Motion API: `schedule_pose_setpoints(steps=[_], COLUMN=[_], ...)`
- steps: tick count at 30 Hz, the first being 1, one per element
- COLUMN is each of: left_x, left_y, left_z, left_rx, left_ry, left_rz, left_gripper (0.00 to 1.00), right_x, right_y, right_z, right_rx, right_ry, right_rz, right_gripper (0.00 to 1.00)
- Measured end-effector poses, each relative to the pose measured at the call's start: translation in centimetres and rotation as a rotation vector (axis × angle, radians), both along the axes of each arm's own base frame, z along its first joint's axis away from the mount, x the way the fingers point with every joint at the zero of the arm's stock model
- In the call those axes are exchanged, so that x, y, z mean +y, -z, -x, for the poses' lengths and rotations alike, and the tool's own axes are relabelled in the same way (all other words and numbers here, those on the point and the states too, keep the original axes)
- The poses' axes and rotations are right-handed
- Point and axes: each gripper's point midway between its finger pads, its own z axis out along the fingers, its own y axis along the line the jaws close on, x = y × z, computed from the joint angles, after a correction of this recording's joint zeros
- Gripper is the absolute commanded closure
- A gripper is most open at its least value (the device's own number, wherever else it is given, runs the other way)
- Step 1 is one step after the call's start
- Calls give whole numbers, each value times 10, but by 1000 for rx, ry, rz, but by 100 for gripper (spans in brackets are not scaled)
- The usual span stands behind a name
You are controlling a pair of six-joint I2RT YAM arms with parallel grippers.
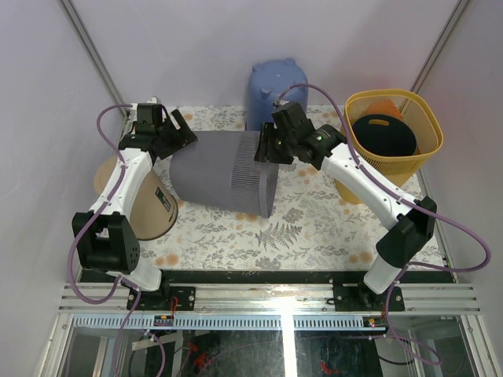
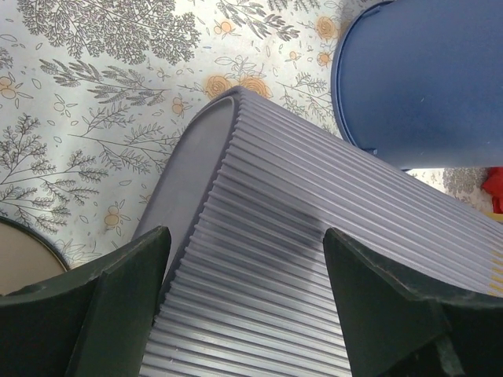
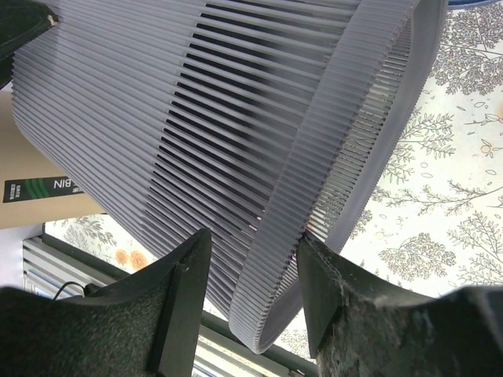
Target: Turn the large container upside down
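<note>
here the large container (image 1: 216, 177) lies on its side on the surface (image 1: 314, 228), just on the near side of the blue bin (image 1: 277, 90). its long axis runs left to right. the open rim end sits straight in front of the blue bin, and the closed base end points away from that bin toward the left.

the right tool (image 3: 251, 239) is at the rim end, the end closest to the blue bin. its fingers have narrowed either side of the rim band, one inside the mouth and one outside, and they appear to pinch it. the left tool (image 2: 245, 251) is at the far end from the blue bin, spread wide over the ribbed wall beside the base edge. it holds nothing, and i cannot tell whether its fingers touch the ribs.

so each arm has its own end: the right is nearer the mouth, the left nearer the base. the task looks partly done, since the container is tipped over but its mouth faces sideways, not down. judging from this, the base end has to rise and swing over the rim, with the rim acting as the hinge in front of the blue bin. the left tool seems best placed to lift it. the slippery ribs and a thin rim hold could let it roll toward the blue bin.
</note>
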Motion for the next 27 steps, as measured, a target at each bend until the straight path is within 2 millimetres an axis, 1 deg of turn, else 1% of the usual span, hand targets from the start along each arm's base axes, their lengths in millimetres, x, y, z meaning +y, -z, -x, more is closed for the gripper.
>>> schedule_pose_setpoints(steps=[7,12,14,17,19,21,23,27], left_x=[-1,-1,-4,-14,-18,-18,-15,-6], left_y=[-9,-26,-37,-62,-78,-86,-87,-76], left_z=[9,18,22,25,28,30,30,28], left_rx=[-4,-35,-51,-106,-142,-163,-163,-141], left_ry=[6,6,13,38,48,51,42,1], left_rz=[4,5,15,25,25,18,6,-33], left_gripper=[23,24,24,21,20,18,16,15], right_x=[-1,0,3,7,8,9,9,9], right_y=[1,3,4,5,2,1,1,1], right_z=[2,4,8,15,17,18,18,18], right_rx=[8,13,17,23,23,24,25,25], right_ry=[-2,-6,-18,-34,-38,-42,-43,-43], right_rz=[5,-11,-40,-80,-94,-102,-103,-103], right_gripper=[46,46,46,46,46,46,46,46])
